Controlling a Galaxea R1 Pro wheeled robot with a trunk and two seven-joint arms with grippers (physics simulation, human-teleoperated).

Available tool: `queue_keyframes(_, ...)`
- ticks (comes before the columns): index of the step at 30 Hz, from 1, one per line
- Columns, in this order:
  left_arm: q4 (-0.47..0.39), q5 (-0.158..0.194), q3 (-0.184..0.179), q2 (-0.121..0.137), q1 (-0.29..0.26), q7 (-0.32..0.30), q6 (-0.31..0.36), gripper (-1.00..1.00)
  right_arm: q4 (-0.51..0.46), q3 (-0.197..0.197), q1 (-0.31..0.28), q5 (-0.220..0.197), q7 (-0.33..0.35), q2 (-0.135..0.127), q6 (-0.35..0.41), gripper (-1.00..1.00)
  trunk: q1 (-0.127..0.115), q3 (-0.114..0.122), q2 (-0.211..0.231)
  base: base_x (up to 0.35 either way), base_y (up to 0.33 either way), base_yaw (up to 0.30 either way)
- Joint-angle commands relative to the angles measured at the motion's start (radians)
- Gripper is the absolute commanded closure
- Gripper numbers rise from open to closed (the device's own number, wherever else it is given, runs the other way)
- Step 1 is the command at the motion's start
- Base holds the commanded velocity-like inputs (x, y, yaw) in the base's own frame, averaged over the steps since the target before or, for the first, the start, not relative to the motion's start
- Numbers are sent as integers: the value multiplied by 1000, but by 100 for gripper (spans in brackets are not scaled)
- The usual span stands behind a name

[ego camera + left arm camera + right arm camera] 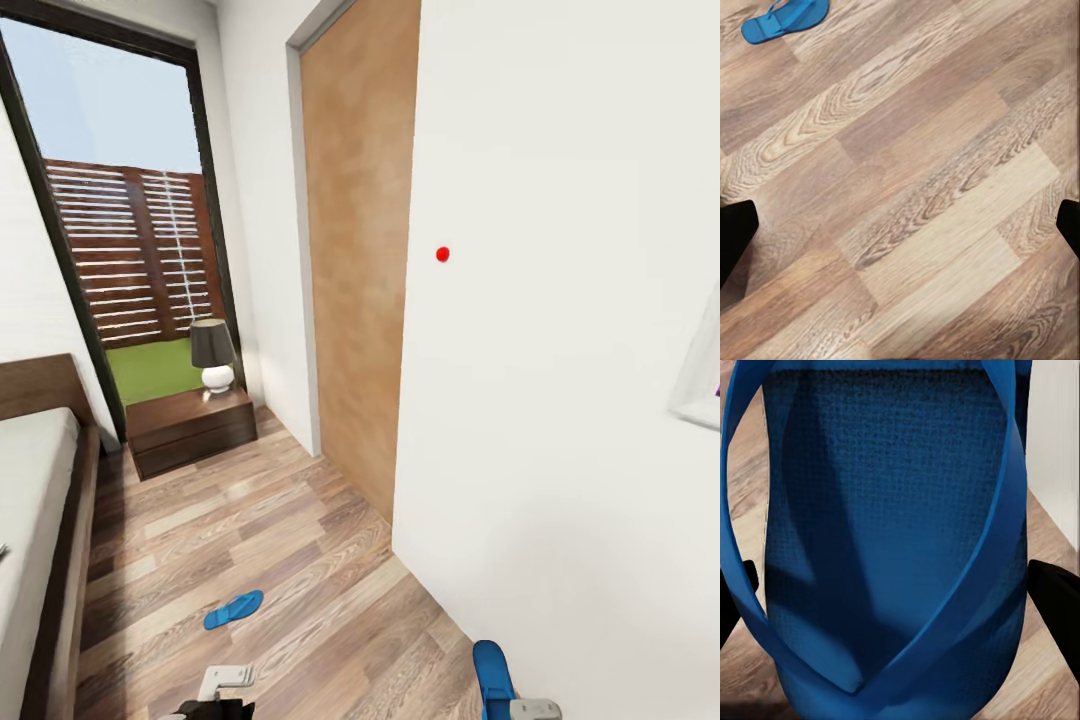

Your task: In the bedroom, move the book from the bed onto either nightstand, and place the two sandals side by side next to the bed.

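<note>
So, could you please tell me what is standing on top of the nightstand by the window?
On the nightstand stands a lamp with a dark shade and a round white base. The rest of its top looks bare; no book there. The spot behind the lamp's base is hidden.

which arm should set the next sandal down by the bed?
Right. Its tool is shut on one sandal. The other sandal lies on the floor near the bed; the left tool is open, holding nothing.
</note>
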Motion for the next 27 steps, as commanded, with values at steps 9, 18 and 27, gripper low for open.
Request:
queue_keyframes(9, -2, 3, -1, 0, 0, -3, -1, -100, -2, 4, 0, 2, 0, 2, 5, 100, 0, -3, -1, 241, -240, 99)
queue_keyframes(18, -2, 3, -1, 0, 0, -3, -2, -100, -2, 5, 0, 5, -1, 3, 5, 100, 0, -8, -1, 223, -140, 215)
queue_keyframes(27, -2, 3, -1, 0, 0, -3, -3, -100, -2, 5, 0, 7, -1, 3, 5, 100, 0, -14, -1, 129, -29, 233)
